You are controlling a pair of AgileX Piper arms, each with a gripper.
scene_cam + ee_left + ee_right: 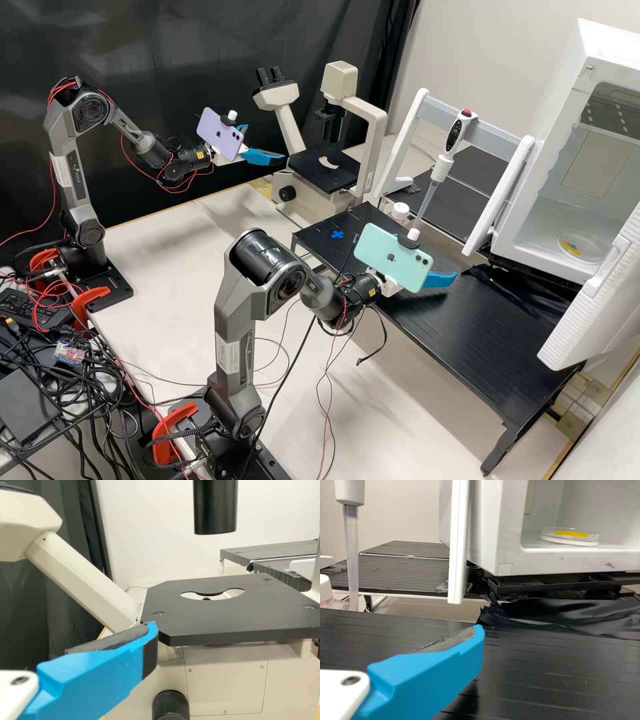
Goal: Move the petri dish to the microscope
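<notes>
Pale wall behind; petri dish on the white cabinet's floor, near its front edge. Right gripper, spread, hangs over the black worktop; left gripper, also spread, is near the microscope

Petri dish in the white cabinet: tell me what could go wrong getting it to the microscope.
- The petri dish sits inside the cabinet, behind its front sill, so reaching in or lifting out could bump the sill or tilt the dish.
- The pipette stands between cabinet and microscope; a low carry might clip it.
- The stage has a cut-out, so a dish set down off-centre might catch its edge or tip.
</notes>
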